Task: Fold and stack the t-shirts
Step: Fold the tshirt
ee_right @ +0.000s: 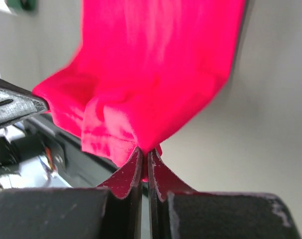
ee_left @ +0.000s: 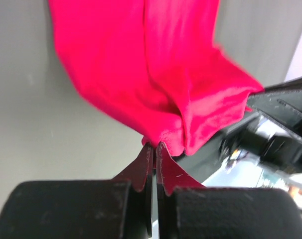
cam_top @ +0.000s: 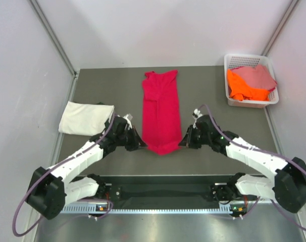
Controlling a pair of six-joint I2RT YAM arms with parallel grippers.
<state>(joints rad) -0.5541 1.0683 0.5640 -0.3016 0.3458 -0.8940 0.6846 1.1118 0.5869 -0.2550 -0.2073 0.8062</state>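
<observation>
Grip on thin fabric is the main concern. The left fingers (ee_left: 148, 167) and the right fingers (ee_right: 135, 172) are each clamped together on a near corner of the red t-shirt (cam_top: 160, 108), which is laid as a long narrow strip down the middle of the counter (cam_top: 208, 96). Only a small bite of hem is held on each side. A layer could be shed if the corners are lifted unevenly, and the fold would be skewed. The folded cream t-shirt (cam_top: 86, 117) at the left is judged near enough to be brushed by the left arm.
</observation>
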